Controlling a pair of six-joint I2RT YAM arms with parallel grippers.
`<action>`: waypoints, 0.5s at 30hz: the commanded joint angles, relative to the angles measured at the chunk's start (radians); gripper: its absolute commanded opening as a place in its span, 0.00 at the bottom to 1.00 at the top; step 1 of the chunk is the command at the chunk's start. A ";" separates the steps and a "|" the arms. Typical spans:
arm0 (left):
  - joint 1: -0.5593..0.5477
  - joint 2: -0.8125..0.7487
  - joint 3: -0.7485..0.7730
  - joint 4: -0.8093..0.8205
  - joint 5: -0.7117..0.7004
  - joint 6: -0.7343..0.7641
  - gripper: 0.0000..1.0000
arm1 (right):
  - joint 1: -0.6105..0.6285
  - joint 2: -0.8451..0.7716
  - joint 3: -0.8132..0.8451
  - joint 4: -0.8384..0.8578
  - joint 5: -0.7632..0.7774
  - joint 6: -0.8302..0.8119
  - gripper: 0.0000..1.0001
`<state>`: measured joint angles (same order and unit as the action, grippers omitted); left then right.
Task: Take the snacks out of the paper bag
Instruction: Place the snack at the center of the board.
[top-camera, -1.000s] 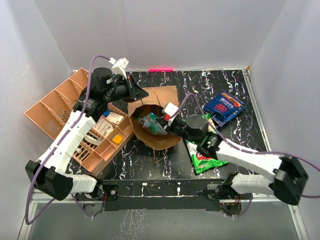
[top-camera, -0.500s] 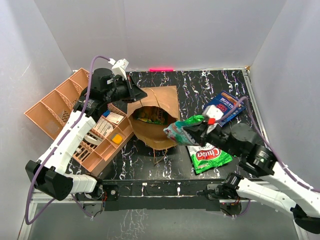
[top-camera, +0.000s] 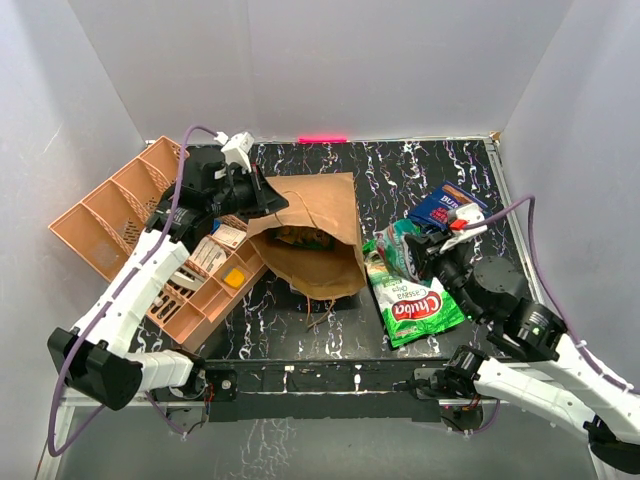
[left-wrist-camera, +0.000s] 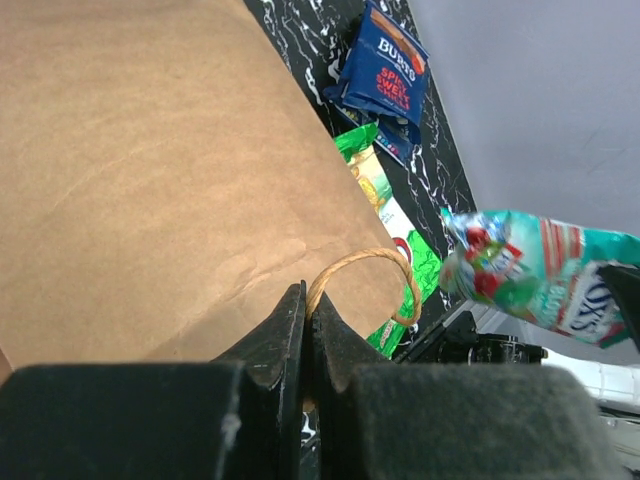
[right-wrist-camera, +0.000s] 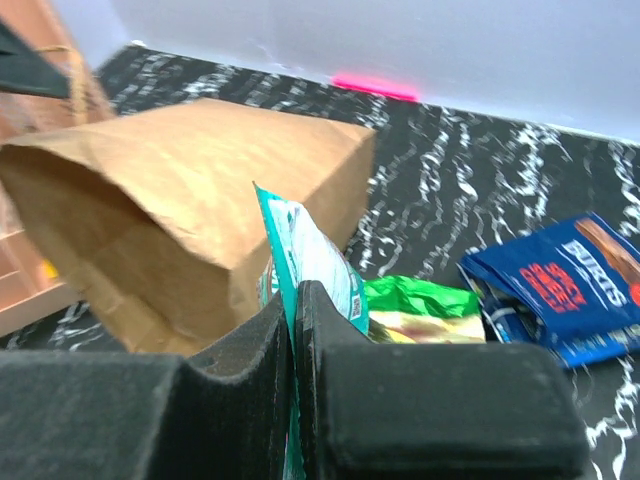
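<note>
The brown paper bag (top-camera: 315, 215) lies on its side, mouth toward the arms. My left gripper (top-camera: 270, 198) is shut on one twisted loop handle (left-wrist-camera: 368, 268) at the bag's rim (left-wrist-camera: 150, 180). My right gripper (top-camera: 428, 250) is shut on a teal multicoloured snack packet (top-camera: 400, 242), held above the table right of the bag (right-wrist-camera: 190, 200); the packet (right-wrist-camera: 308, 250) sticks up between the jaws. A bright green packet (top-camera: 412, 308) and a dark blue Burts packet (top-camera: 447, 208) lie on the table. Another packet (top-camera: 298, 238) shows inside the bag's mouth.
An orange divided tray (top-camera: 105, 215) with small items stands tilted at the left, against the bag. White walls close in the black marbled table (top-camera: 400, 170). The Burts packet (right-wrist-camera: 560, 285) and green packet (right-wrist-camera: 420, 305) lie just beyond my right gripper.
My right gripper pulled the teal packet out of the bag's mouth and carried it right, over the green packet. My left gripper kept its hold; the bag's mouth has sagged flatter.
</note>
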<state>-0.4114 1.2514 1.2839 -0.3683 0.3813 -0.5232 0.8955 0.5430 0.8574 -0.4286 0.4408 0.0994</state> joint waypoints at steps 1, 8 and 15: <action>-0.009 -0.003 0.011 -0.066 0.017 -0.010 0.00 | 0.000 0.018 -0.095 0.185 0.218 0.032 0.07; -0.070 0.038 0.099 -0.208 -0.089 0.043 0.00 | -0.001 0.145 -0.196 0.287 0.371 0.099 0.07; -0.070 -0.054 0.088 -0.181 -0.183 0.037 0.00 | -0.035 0.201 -0.200 0.330 0.393 0.213 0.07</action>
<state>-0.4839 1.2751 1.3468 -0.5503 0.2642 -0.4938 0.8860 0.7601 0.6376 -0.2459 0.7654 0.2062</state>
